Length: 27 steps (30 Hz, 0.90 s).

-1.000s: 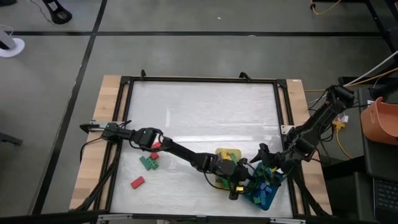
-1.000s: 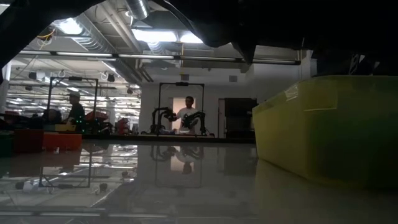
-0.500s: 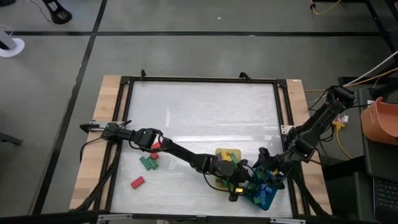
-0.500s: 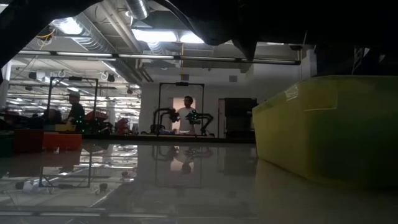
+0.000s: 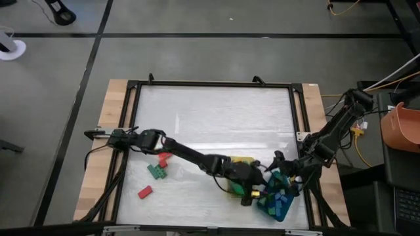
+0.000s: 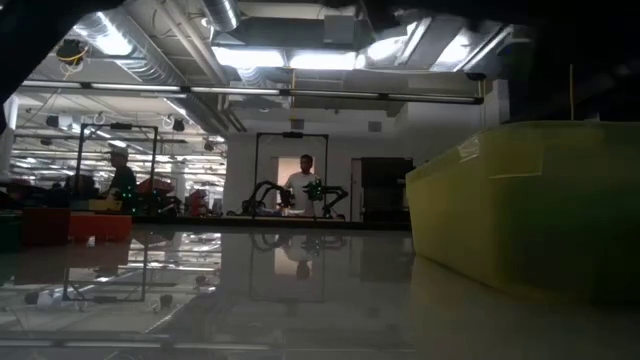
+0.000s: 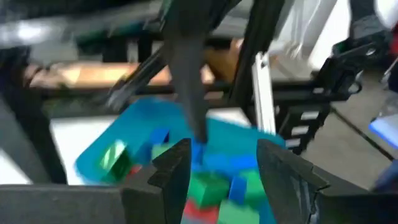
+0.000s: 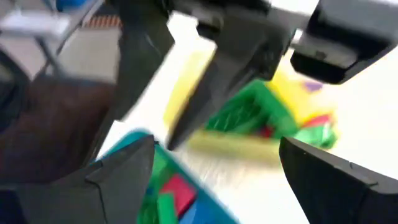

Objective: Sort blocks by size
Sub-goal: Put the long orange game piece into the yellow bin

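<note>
- High view: left gripper (image 5: 251, 195) stretched across the white table top (image 5: 210, 124), low over the seam between the yellow rectangular plastic tray (image 5: 235, 176) and the teal rectangular plastic tray (image 5: 275, 202). Right gripper (image 5: 279, 172) just beside it, at the teal tray's far edge. Small plastic toy blocks (image 5: 281, 200) in blue and green piled in the teal tray; a green brick pair (image 5: 157, 171), a small red brick (image 5: 164, 157) and a longer red brick (image 5: 145, 192) loose on the table, well apart from both trays.
- Low view: translucent yellow tray wall (image 6: 520, 205) filling the right side; dark arm shapes across the top; two people (image 6: 300, 180) far off in the room behind.
- Left wrist view: own fingers (image 7: 174, 174) parted with nothing between them, above the teal tray (image 7: 106, 155) holding green, blue and red blocks (image 7: 214, 186). A dark finger, probably the right gripper's, reaching down into that tray.
- Right wrist view: own fingers (image 8: 124, 171) spread wide, empty; a green block (image 8: 245, 112) among yellow and red pieces in the yellow tray (image 8: 186, 87), teal tray (image 8: 134, 146) nearer, blurred.
</note>
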Each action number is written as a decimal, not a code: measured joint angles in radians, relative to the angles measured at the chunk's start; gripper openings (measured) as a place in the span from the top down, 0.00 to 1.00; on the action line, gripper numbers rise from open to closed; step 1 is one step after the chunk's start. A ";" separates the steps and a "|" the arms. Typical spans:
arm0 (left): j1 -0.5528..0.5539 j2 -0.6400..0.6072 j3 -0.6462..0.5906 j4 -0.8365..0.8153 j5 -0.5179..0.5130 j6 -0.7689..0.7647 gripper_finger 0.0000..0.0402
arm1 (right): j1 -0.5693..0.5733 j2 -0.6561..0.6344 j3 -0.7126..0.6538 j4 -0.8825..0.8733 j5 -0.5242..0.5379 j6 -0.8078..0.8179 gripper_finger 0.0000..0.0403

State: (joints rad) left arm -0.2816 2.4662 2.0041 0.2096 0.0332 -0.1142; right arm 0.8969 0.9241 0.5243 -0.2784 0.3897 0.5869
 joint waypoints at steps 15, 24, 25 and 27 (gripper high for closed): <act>0.087 -0.279 0.000 -0.669 -0.194 0.012 0.58 | -0.352 -0.264 0.001 0.062 -0.075 -0.307 0.15; 0.112 -0.417 0.000 -1.117 -0.365 -0.094 0.58 | -0.732 -0.265 -0.040 0.187 -0.522 -0.467 0.15; 0.110 -0.424 0.000 -1.180 -0.377 -0.120 0.58 | -0.762 -0.276 -0.061 0.199 -0.563 -0.472 0.15; 0.104 -0.448 0.000 -1.288 -0.397 -0.176 0.58 | -0.815 -0.314 -0.106 0.207 -0.622 -0.481 0.15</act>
State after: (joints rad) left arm -0.1772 2.0184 2.0037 -1.0781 -0.3633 -0.2901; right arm 0.0823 0.6098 0.4183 -0.0712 -0.2319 0.1062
